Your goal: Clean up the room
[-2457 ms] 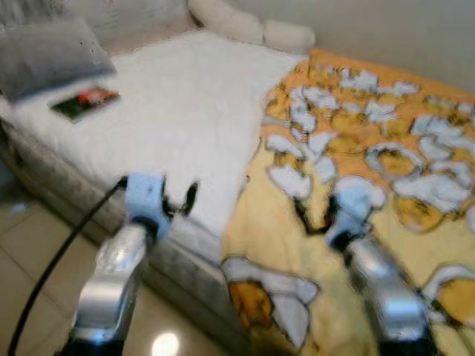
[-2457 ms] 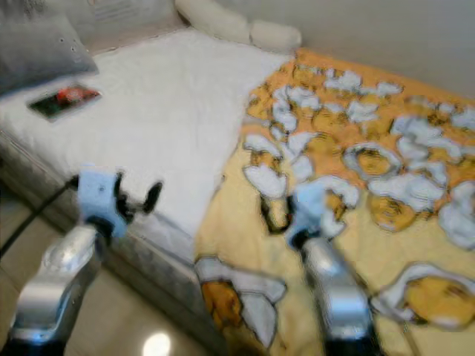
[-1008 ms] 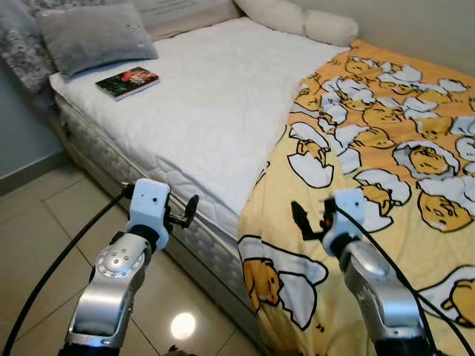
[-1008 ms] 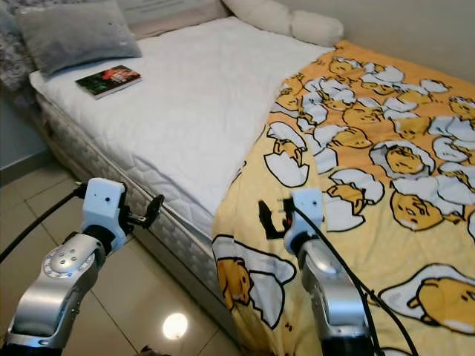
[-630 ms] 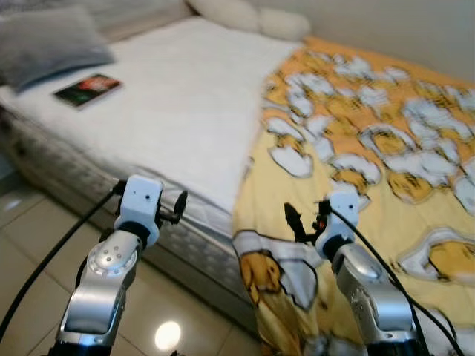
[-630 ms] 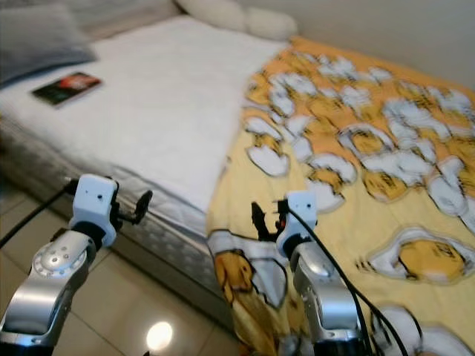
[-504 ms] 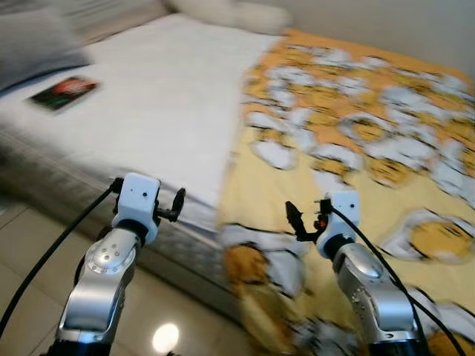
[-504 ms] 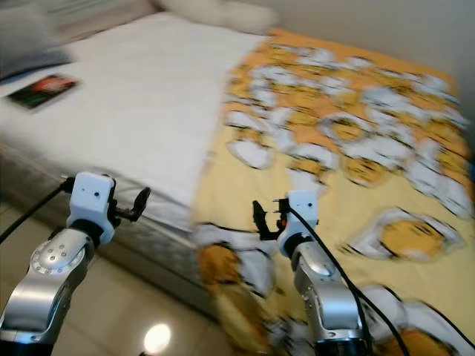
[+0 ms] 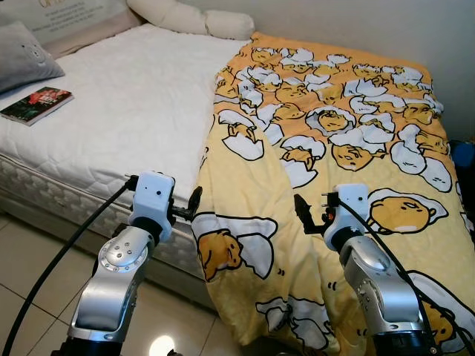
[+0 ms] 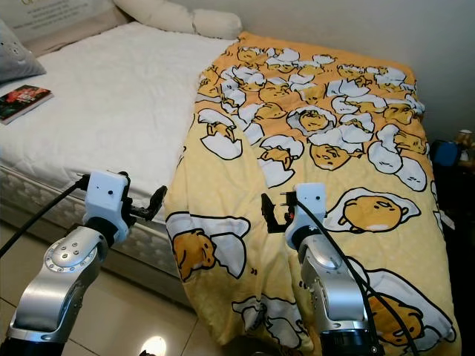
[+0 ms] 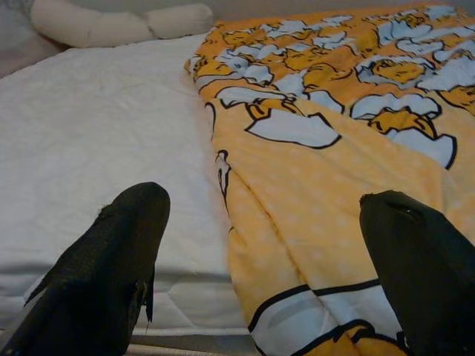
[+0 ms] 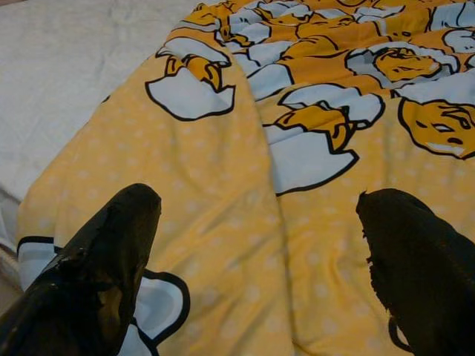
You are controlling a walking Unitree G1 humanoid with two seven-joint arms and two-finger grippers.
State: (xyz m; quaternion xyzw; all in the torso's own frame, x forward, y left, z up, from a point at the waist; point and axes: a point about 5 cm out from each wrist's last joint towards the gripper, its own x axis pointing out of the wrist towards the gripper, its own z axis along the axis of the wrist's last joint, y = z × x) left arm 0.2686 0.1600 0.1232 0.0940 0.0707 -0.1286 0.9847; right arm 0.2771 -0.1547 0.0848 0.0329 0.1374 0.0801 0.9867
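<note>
A yellow blanket [image 9: 326, 133] printed with egg characters covers the right half of the bed [image 9: 126, 104], its edge draping over the bed's front side toward the floor. A book [image 9: 35, 104] lies at the left edge of the frame beside a grey pillow [image 9: 26, 63]. The left tool [image 9: 194, 202] hangs spread wide and empty before the mattress edge. The right tool [image 9: 300, 209], likewise wide open and empty, hovers above the blanket.

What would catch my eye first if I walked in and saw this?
The bright yellow blanket with cartoon eggs, covering the right half of the bed and hanging over its near edge. The bare white mattress lies to its left, with a book near the far left. Up close, two silver arms reach toward the bed, left gripper and right gripper open.
</note>
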